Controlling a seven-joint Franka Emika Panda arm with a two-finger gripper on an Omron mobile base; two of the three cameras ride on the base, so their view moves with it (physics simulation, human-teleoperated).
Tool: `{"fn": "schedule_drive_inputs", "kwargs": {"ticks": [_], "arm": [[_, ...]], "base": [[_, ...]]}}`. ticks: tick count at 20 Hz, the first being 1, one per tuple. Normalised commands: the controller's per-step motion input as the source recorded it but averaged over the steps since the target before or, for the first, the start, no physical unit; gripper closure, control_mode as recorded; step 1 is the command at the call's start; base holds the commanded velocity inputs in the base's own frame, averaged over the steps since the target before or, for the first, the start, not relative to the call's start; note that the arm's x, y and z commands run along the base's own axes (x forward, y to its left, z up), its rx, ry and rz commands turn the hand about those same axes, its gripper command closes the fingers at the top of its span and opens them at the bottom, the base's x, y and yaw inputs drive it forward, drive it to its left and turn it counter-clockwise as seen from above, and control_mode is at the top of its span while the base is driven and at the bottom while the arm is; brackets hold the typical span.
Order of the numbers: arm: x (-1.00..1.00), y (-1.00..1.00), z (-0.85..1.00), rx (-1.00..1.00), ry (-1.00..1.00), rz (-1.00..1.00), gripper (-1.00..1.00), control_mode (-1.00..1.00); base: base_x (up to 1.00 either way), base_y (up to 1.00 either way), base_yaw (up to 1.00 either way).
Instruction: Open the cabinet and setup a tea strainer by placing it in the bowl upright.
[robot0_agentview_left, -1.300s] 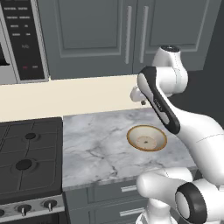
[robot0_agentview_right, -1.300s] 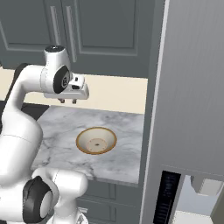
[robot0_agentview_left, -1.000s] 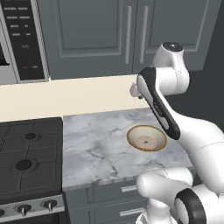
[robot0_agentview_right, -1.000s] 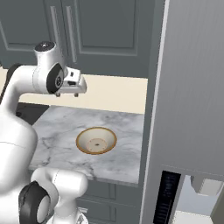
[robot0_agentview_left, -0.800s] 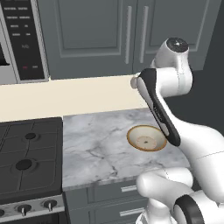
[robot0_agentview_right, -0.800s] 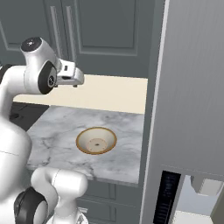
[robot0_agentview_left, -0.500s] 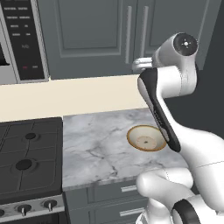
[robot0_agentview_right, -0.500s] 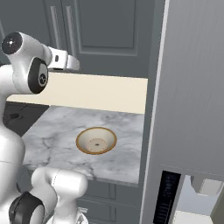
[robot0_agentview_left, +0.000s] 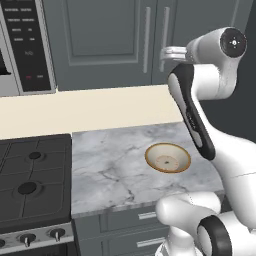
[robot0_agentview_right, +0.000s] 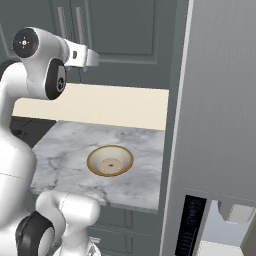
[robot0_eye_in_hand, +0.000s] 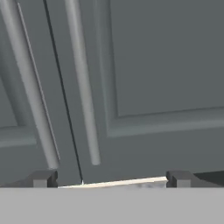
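Two cabinet (robot0_agentview_left: 110, 40) doors shut — dark grey, silver bar handles (robot0_eye_in_hand: 83, 87).

From my seat the cabinet (robot0_agentview_left: 105, 40) read as matt dark grey painted panel, smooth and without grain, filling the upper middle of the left base view. Its bar handles (robot0_eye_in_hand: 83, 83) looked like brushed silver metal with a soft, dull sheen. The counter (robot0_agentview_left: 120, 165) in the lower centre appeared as polished grey-white marble with darker veins, while the strip behind it was plain, flat cream. I saw the bowl (robot0_agentview_left: 167, 158) with a brown wood-like rim and a pale matt beige inside. The stove (robot0_agentview_left: 30, 185) at lower left looked like matt black metal. The arm (robot0_agentview_left: 200, 135) showed glossy white plastic shells and dark joints.
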Motion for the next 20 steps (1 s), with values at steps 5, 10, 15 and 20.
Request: {"fn": "schedule_drive_inputs", "kwargs": {"ticks": [5, 10, 15, 20], "arm": [[0.39, 0.00, 0.00, 0.00, 0.19, 0.03, -1.00, -1.00], [0.49, 0.10, -0.01, 0.00, 0.13, 0.02, -1.00, -1.00], [0.48, 0.22, 0.00, 0.00, 0.01, 0.00, -1.00, -1.00], [0.52, 0.16, 0.00, 0.00, 0.00, 0.00, -1.00, -1.00]], "base": [[0.00, 0.00, 0.00], [0.00, 0.00, 0.00], [0.00, 0.00, 0.00], [0.00, 0.00, 0.00]]}}
